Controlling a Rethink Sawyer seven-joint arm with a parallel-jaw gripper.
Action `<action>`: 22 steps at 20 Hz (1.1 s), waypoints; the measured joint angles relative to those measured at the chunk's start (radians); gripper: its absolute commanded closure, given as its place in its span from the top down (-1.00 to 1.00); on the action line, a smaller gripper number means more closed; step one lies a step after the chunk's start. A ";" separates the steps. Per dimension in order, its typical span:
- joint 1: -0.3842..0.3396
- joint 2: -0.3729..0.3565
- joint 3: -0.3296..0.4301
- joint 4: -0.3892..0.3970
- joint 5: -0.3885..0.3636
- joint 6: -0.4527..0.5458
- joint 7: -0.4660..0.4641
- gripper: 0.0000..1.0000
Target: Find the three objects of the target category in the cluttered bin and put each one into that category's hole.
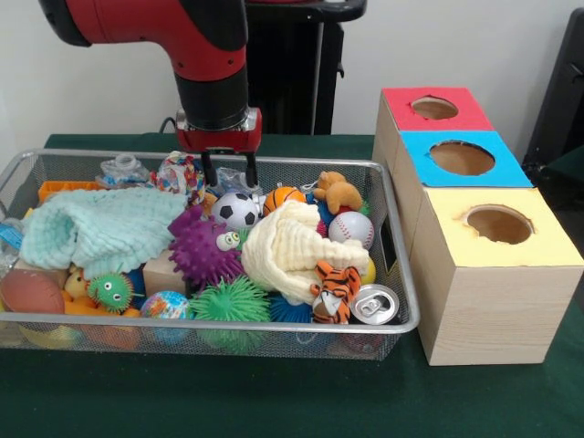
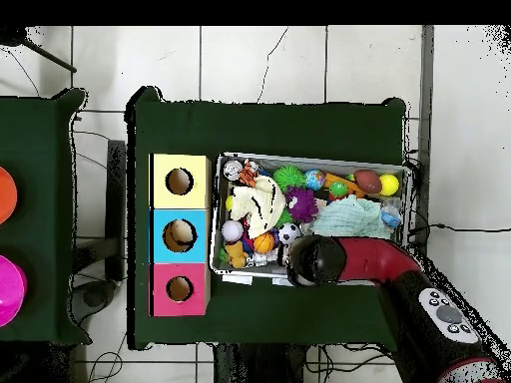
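The red and black arm comes down over the far side of a wire mesh bin (image 1: 401,315) on the green table (image 1: 274,401), and its hand (image 1: 228,173) hangs just above the clutter with its two dark fingers (image 1: 209,170) fully open, holding nothing. Just below and slightly right of the hand lie a soccer ball (image 1: 236,211) and a small basketball (image 1: 282,197); a baseball (image 1: 351,228) sits farther right, beside a tan plush animal (image 1: 338,191). A pale yellow cloth (image 1: 283,251) is heaped in the right part of the bin and a mint green cloth (image 1: 96,228) covers the left part. Between them rests a purple spiky toy with eyes (image 1: 203,246). Along the near wall lie a green spiky ball (image 1: 230,301), a globe-printed ball (image 1: 164,306), a tiger plush (image 1: 333,292) and a tilted, roughly upright drink can (image 1: 375,304), its top facing the camera; no writing on it can be read. To the right of the bin stand three wooden boxes in a row, each with a round hole: the yellow-topped box (image 1: 497,265) nearest, the blue-topped box (image 1: 461,157) behind it, the red-topped box (image 1: 433,108) farthest. None bears a readable label.
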 measured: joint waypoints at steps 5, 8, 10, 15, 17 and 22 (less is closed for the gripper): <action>0.007 -0.043 0.002 0.035 0.002 0.000 0.000 1.00; 0.006 -0.079 0.004 0.056 0.009 0.006 0.000 1.00; 0.006 -0.103 0.005 0.068 0.018 0.016 0.000 1.00; 0.004 -0.149 0.015 0.080 0.037 0.050 0.000 1.00; 0.001 -0.161 0.020 0.081 0.042 0.066 0.000 1.00; -0.013 -0.178 0.034 0.081 0.044 0.101 0.000 1.00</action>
